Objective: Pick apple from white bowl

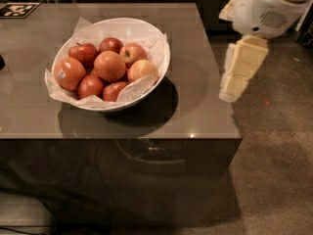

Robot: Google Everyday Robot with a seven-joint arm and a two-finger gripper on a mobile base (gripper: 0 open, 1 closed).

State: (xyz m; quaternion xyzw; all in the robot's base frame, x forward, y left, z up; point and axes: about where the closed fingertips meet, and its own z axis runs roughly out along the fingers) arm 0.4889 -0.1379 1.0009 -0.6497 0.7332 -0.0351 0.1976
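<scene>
The white bowl, lined with crinkled white paper, sits on the grey table left of centre and holds several apples. The apple, large, round and evenly orange-red with no sticker, lies in the middle of the pile. A similar apple with a white sticker lies at the bowl's left, and a paler yellowish-pink one at its right. My gripper hangs from the white arm at the upper right, over the table's right edge, well clear of the bowl.
A black-and-white marker tag lies at the table's far left corner. A dark object pokes in at the left edge. Brown floor lies to the right of the table. Dark cabinets stand behind.
</scene>
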